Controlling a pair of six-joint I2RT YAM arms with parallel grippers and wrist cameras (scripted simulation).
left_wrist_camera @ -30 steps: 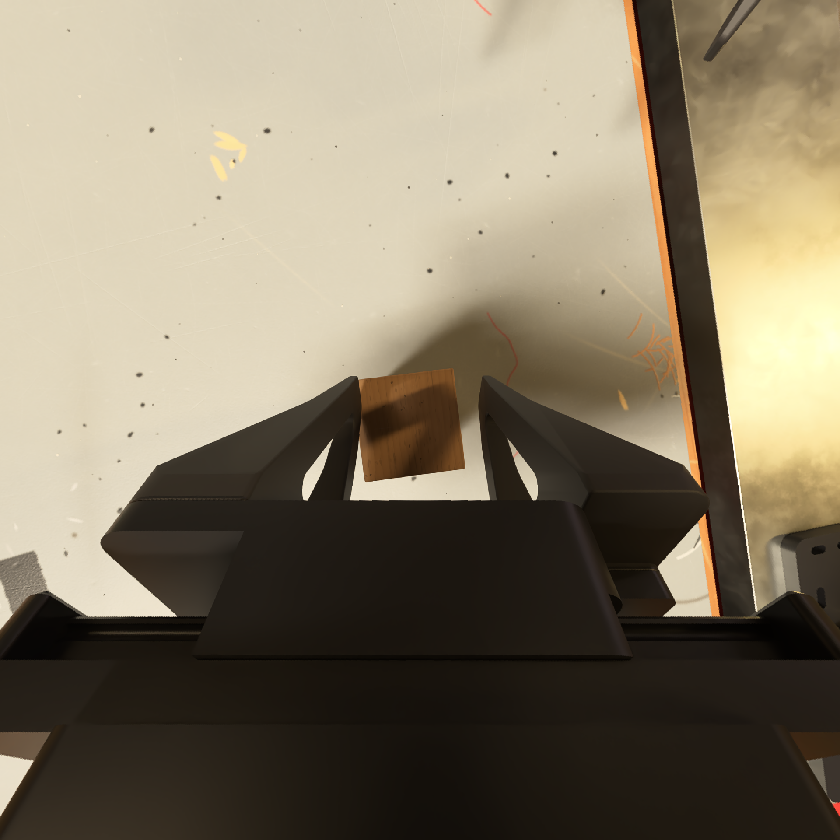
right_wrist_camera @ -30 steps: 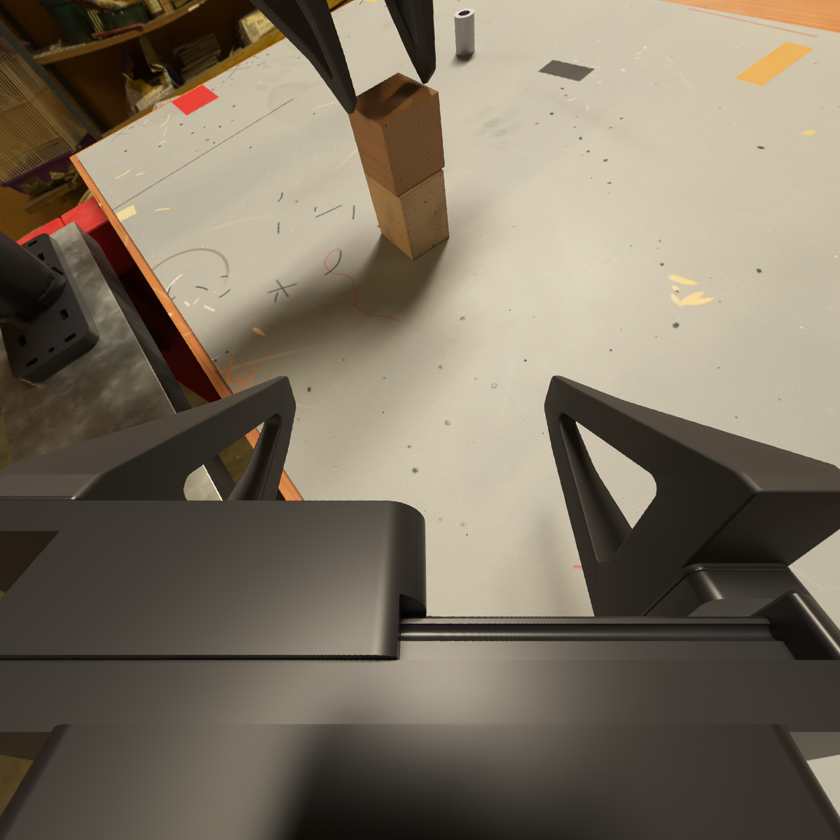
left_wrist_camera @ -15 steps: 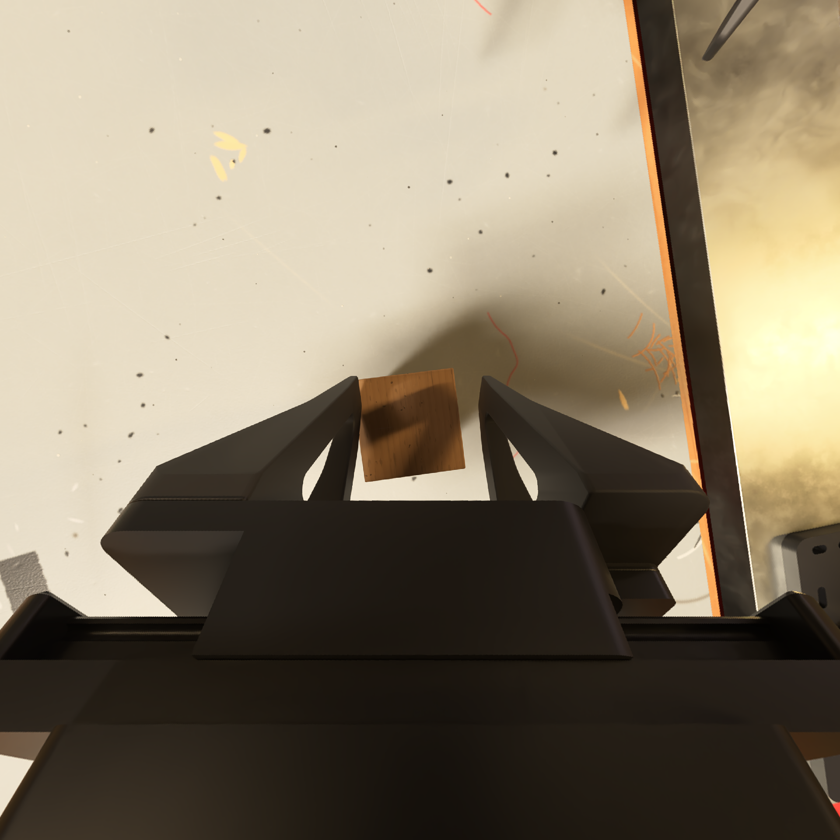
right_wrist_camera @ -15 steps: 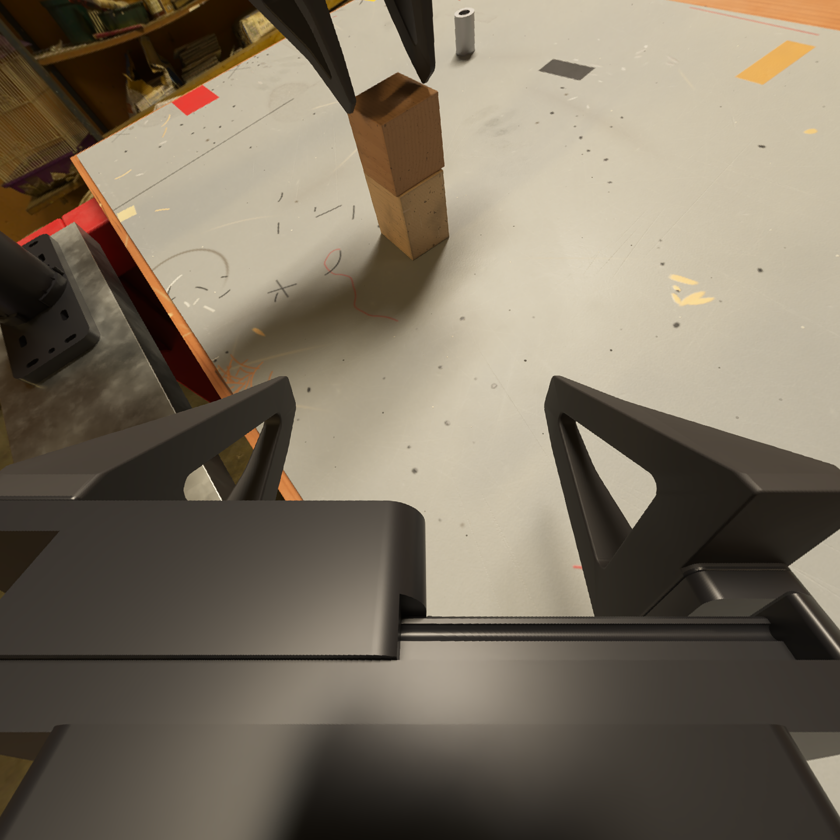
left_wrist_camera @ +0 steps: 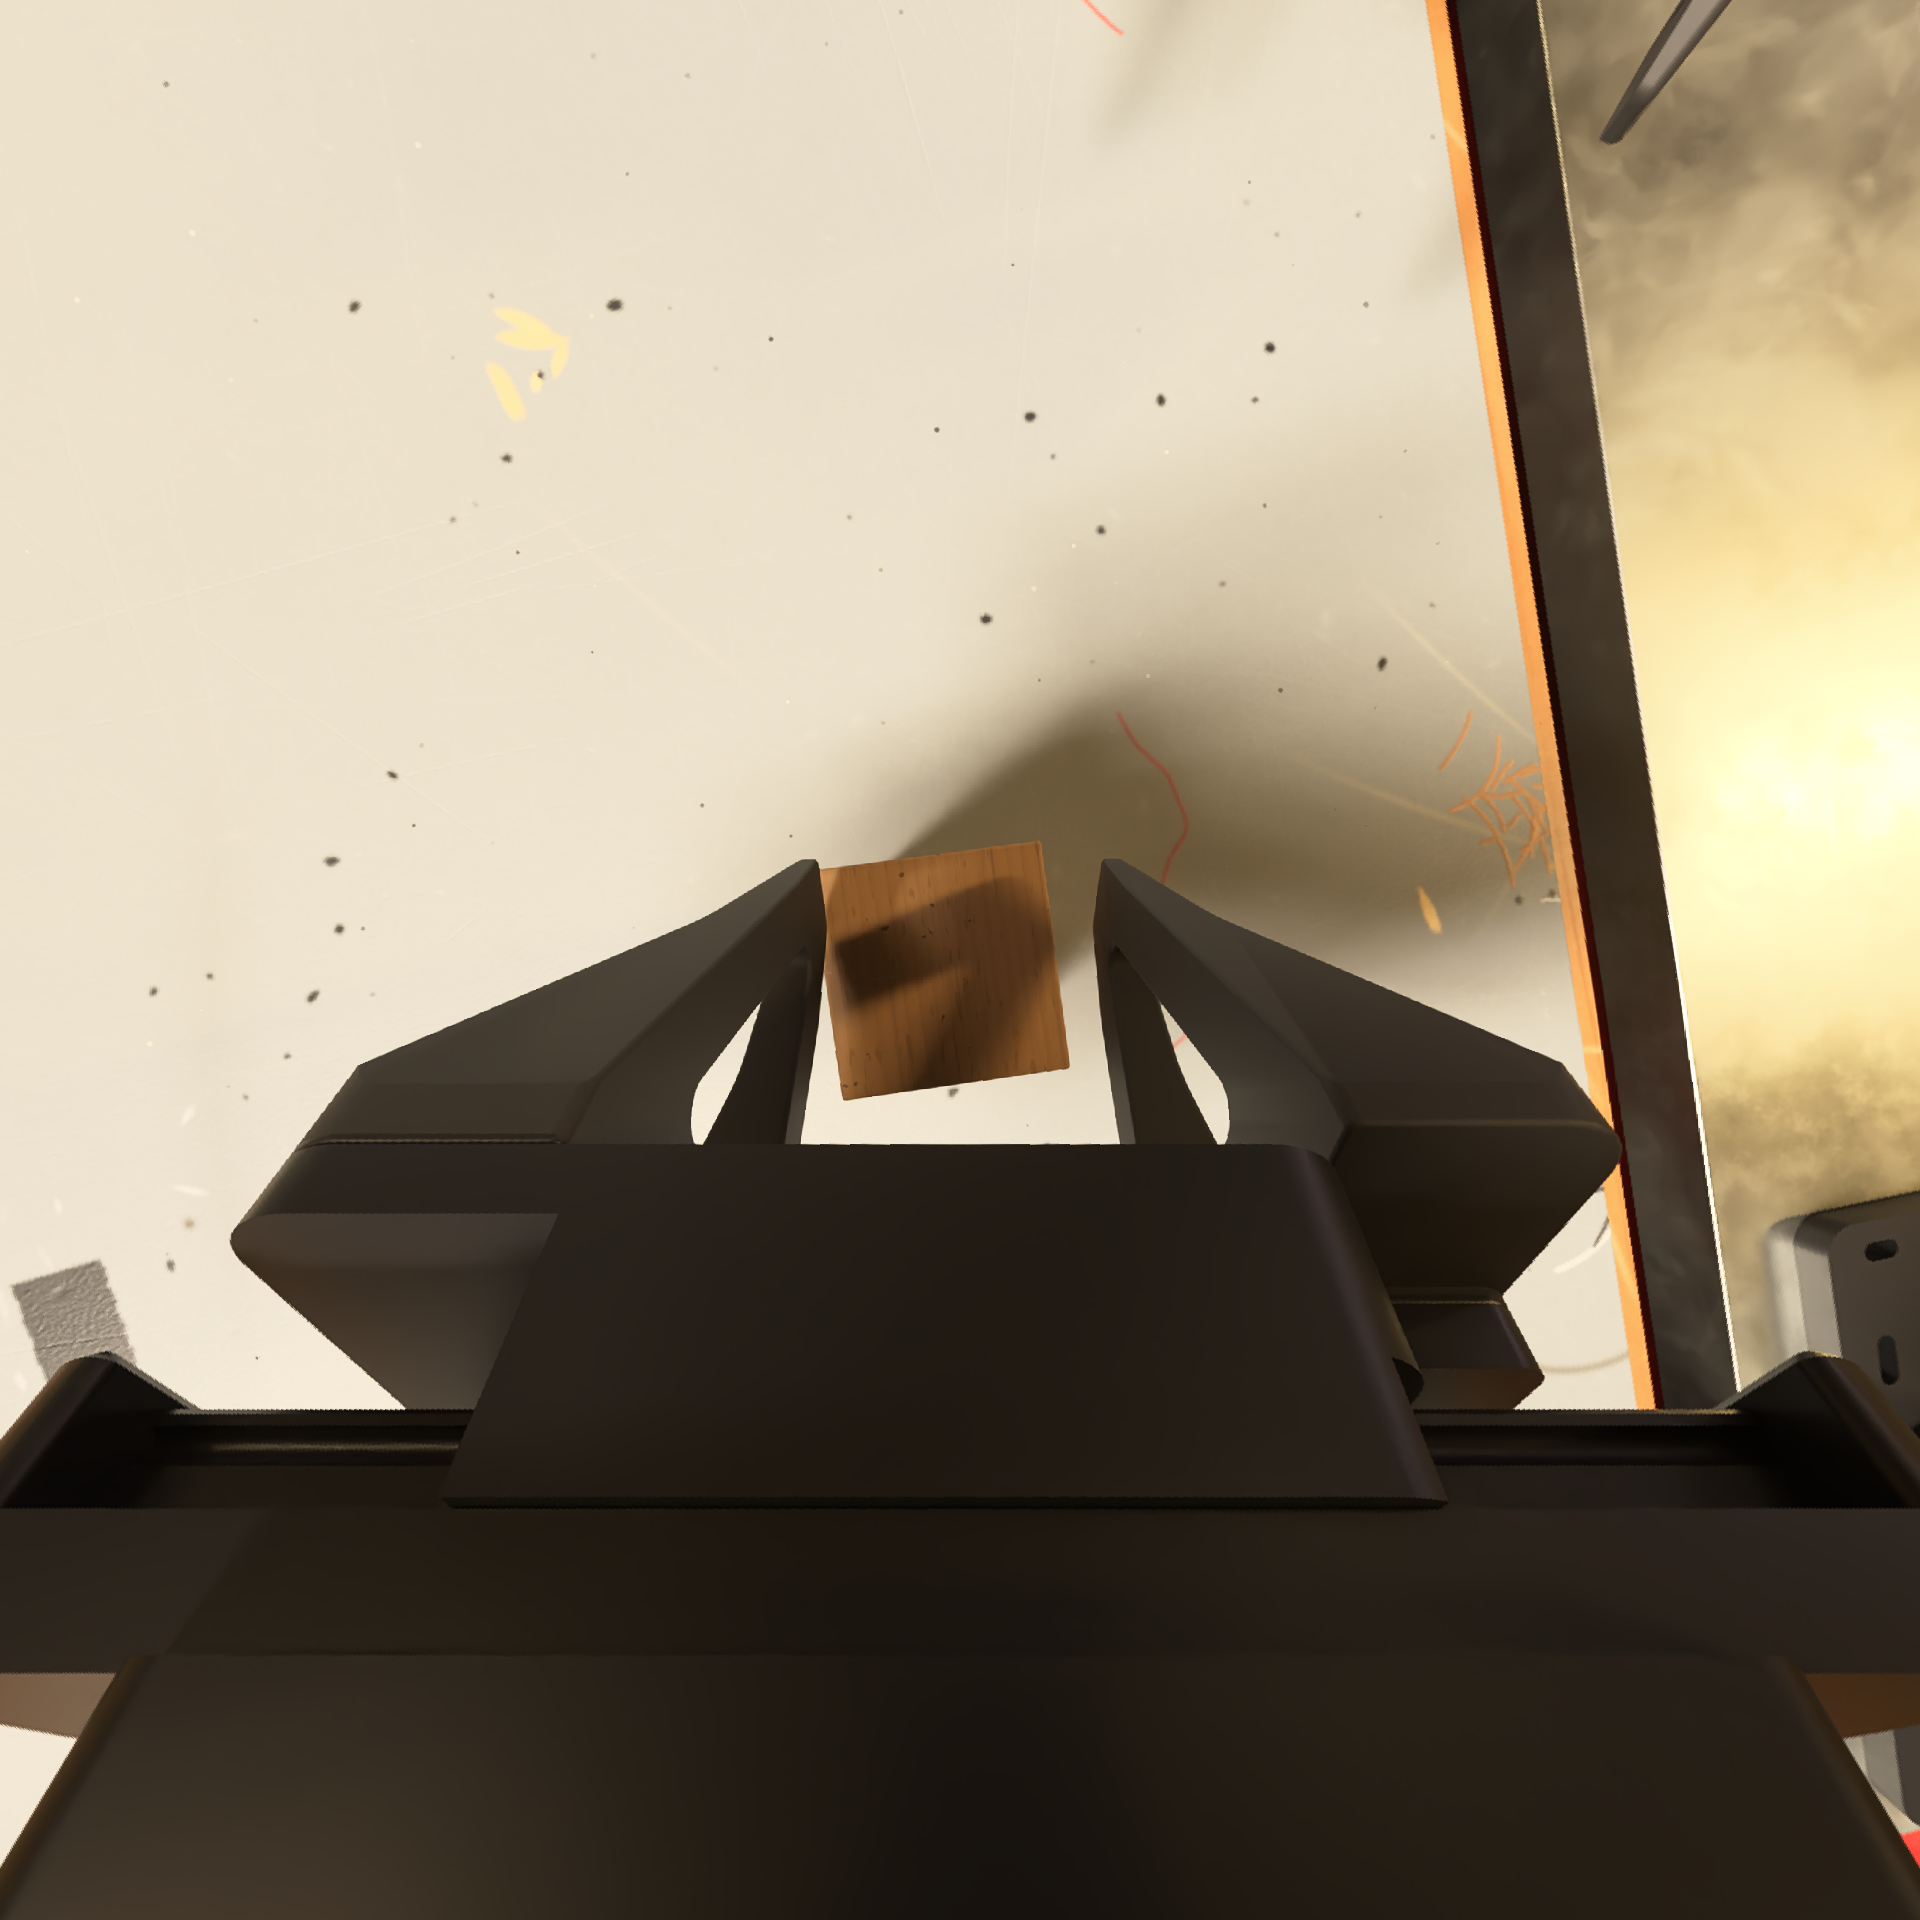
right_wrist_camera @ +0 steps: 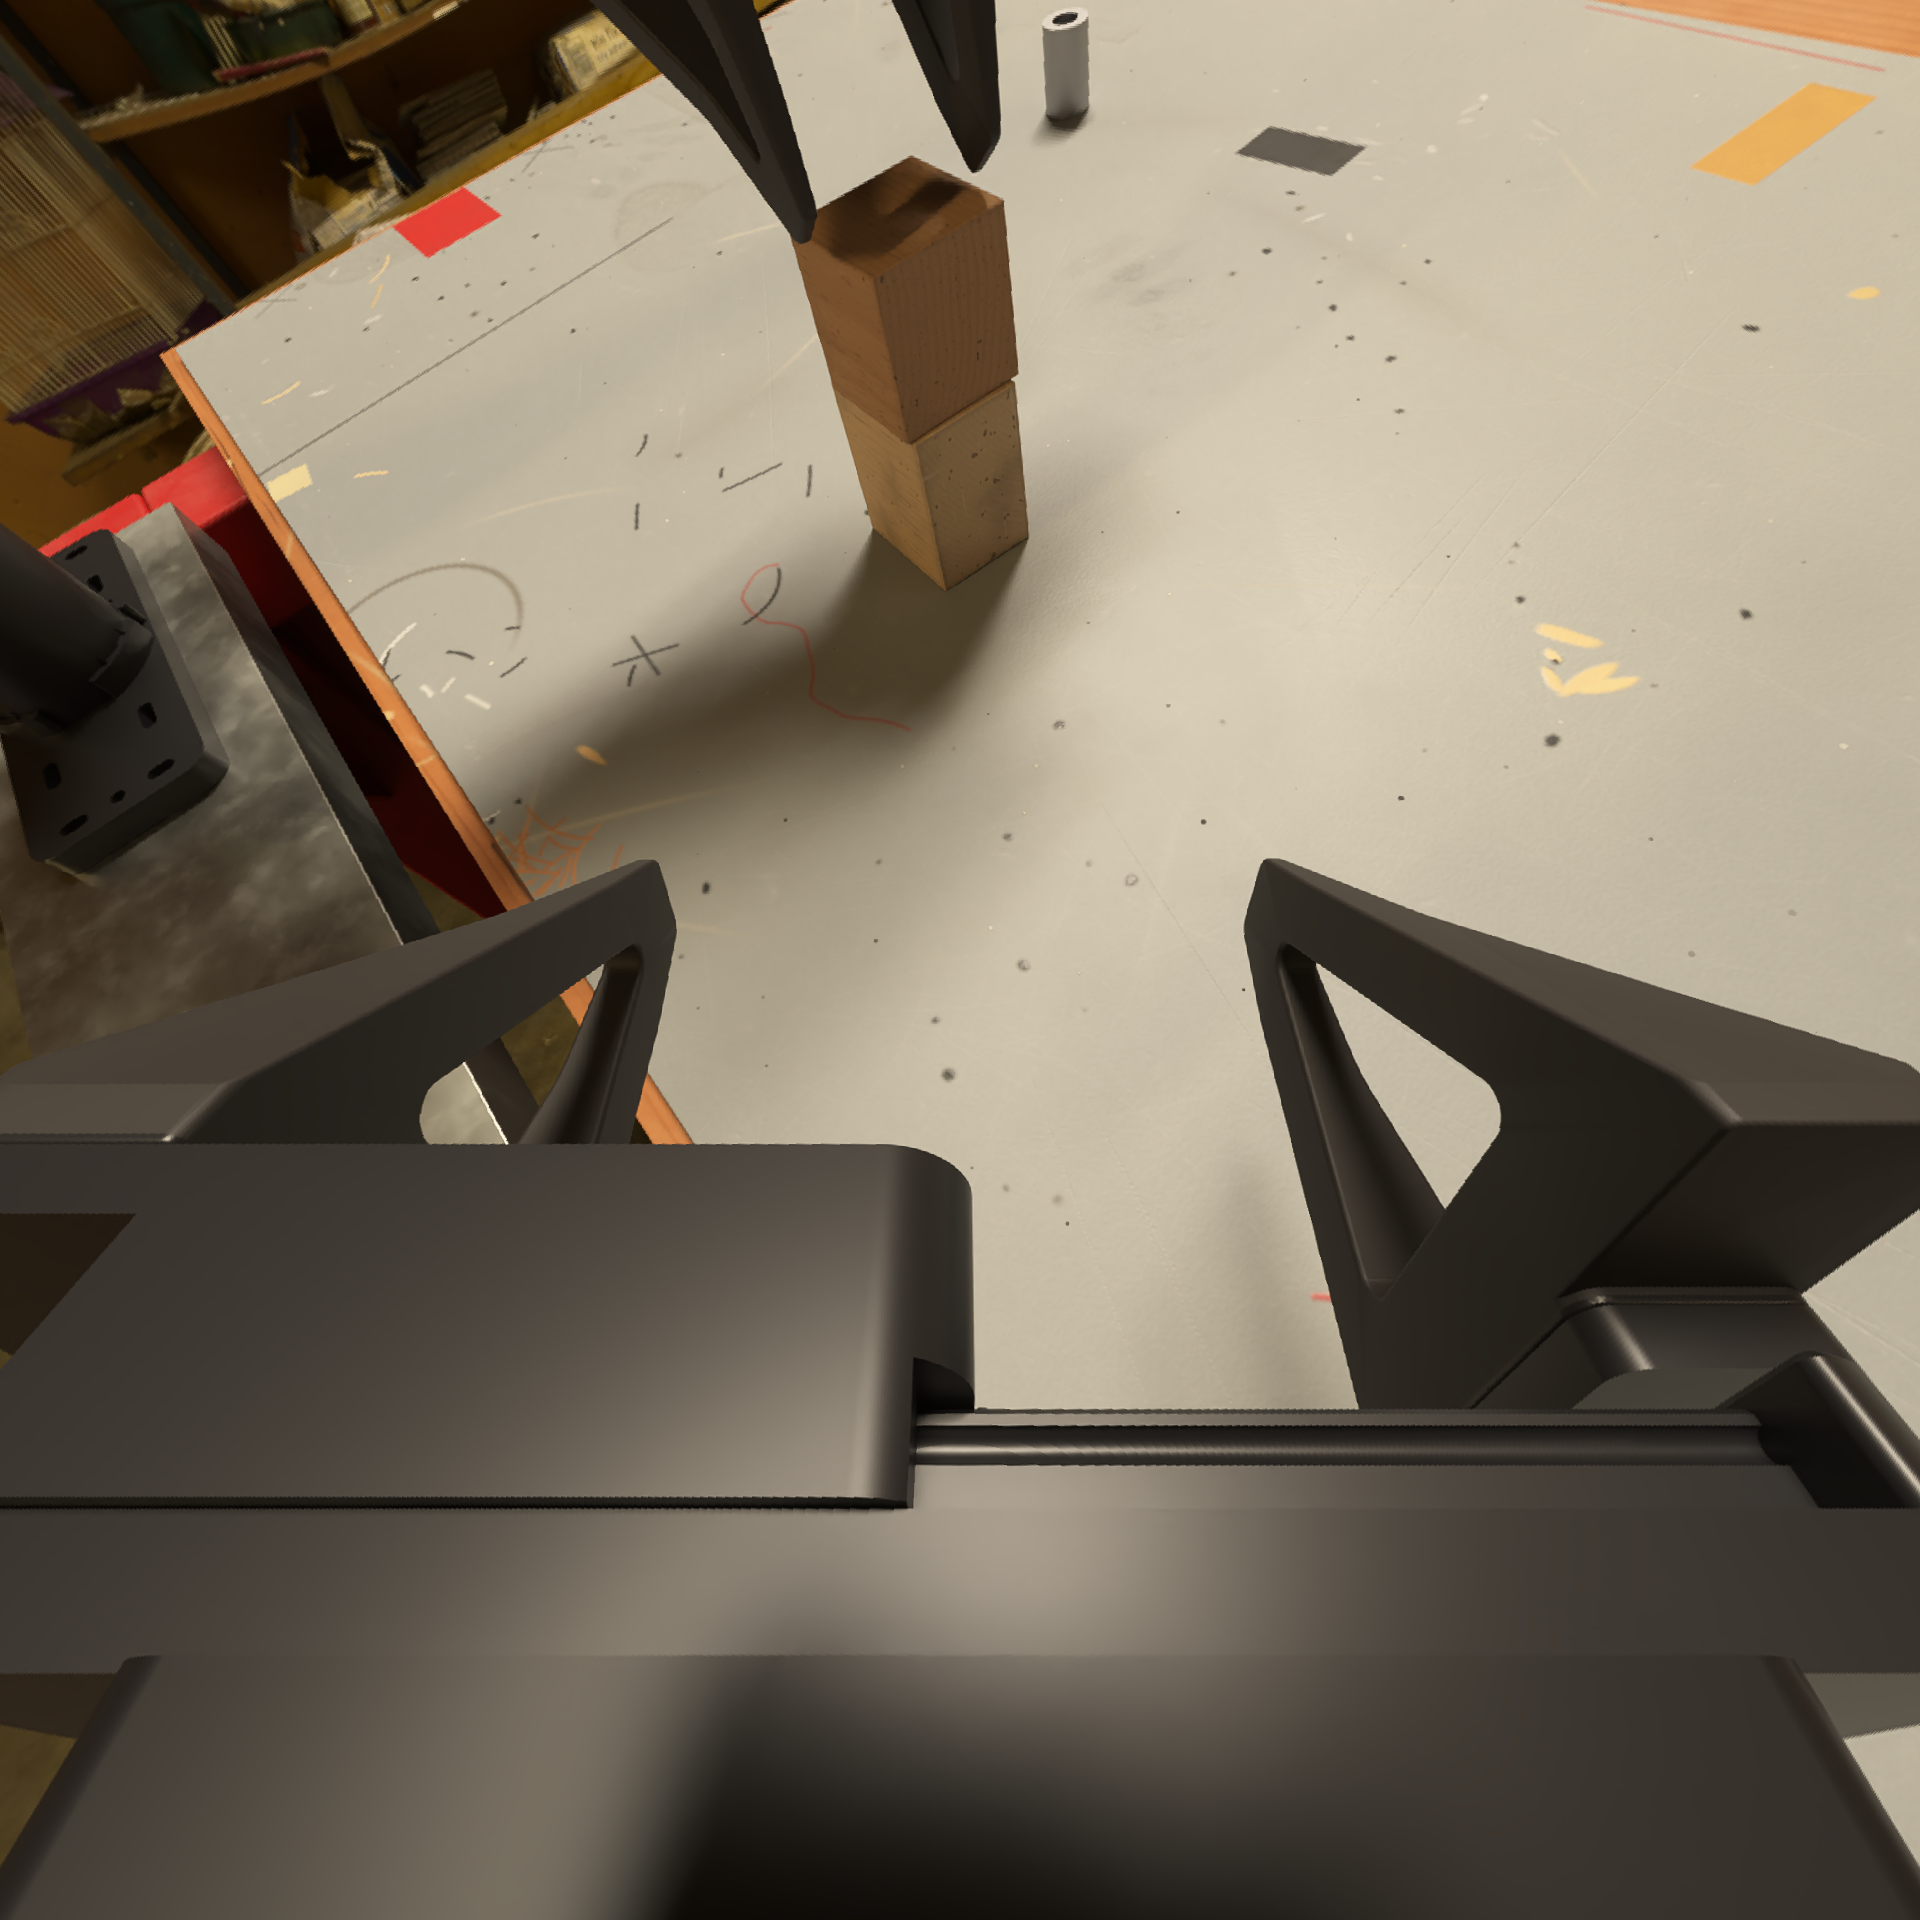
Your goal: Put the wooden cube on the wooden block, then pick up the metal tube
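The darker wooden cube [right_wrist_camera: 914, 301] rests on the paler wooden block [right_wrist_camera: 945, 478], a two-high stack on the grey table. My left gripper [right_wrist_camera: 885, 192] is open and hangs over the stack, its fingertips level with the cube's top edges. In the left wrist view the cube [left_wrist_camera: 945, 971] sits between the open left gripper's [left_wrist_camera: 958, 873] fingers, close to the left finger with a gap at the right one. The metal tube [right_wrist_camera: 1065, 62] stands upright far behind the stack. My right gripper [right_wrist_camera: 958, 873] is open and empty, well in front of the stack.
The table's orange edge [right_wrist_camera: 343, 623] runs along the left, with an arm's base mount [right_wrist_camera: 104, 769] beyond it; both also show in the left wrist view, edge [left_wrist_camera: 1507, 623] and mount [left_wrist_camera: 1849, 1278]. Flat grey [right_wrist_camera: 1299, 151], red [right_wrist_camera: 447, 220] and orange [right_wrist_camera: 1782, 133] patches mark the table.
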